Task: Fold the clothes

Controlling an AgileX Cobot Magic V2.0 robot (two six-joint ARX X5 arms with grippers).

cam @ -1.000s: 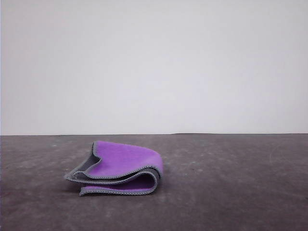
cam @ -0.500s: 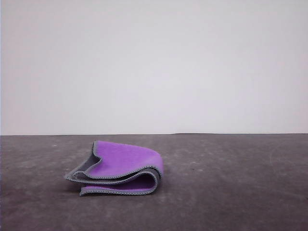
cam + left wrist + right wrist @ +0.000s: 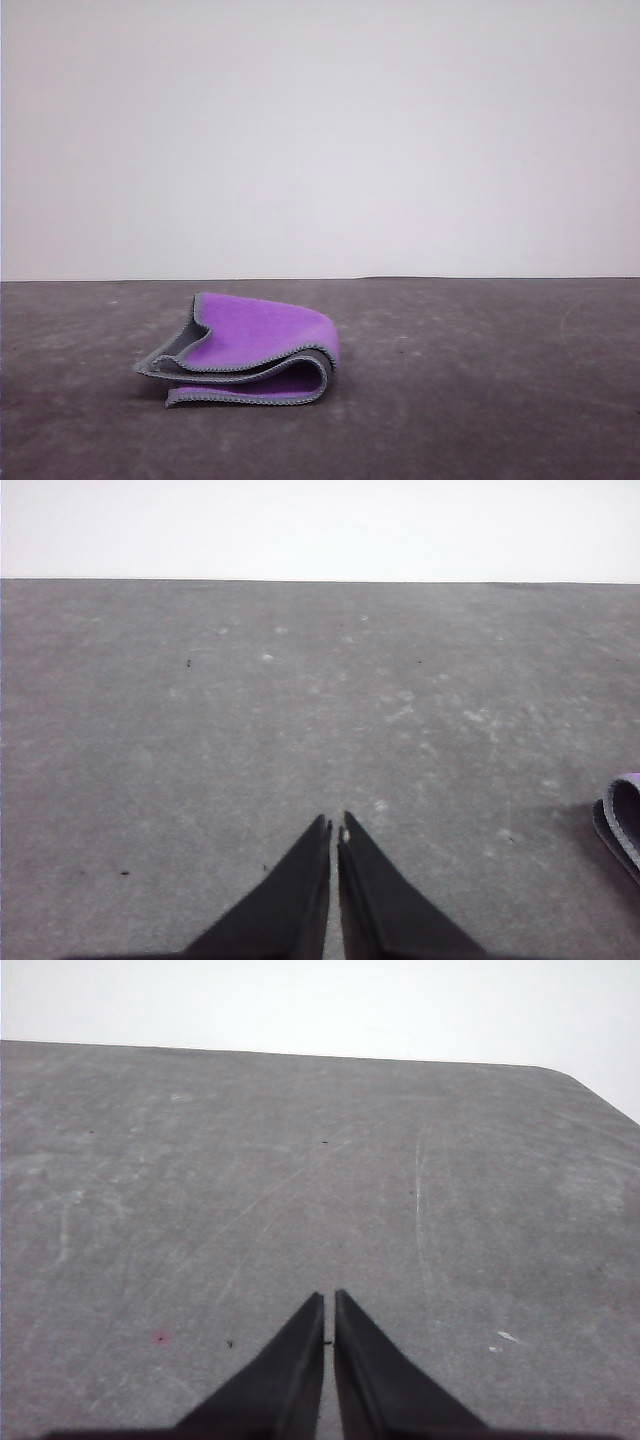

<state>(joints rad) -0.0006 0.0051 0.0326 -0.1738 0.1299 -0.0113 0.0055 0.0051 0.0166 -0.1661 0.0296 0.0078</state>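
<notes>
The cloth lies folded in loose layers on the dark grey counter, left of centre in the front view (purple face up, grey edging exposed). The left end effector is closed and empty over bare counter, the cloth's edge nearby. The right end effector is likewise closed and empty.

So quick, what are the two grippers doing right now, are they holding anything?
Left gripper: closed, holding nothing, above the bare table; the cloth lies off to one side.
Right gripper: closed, holding nothing.
</notes>
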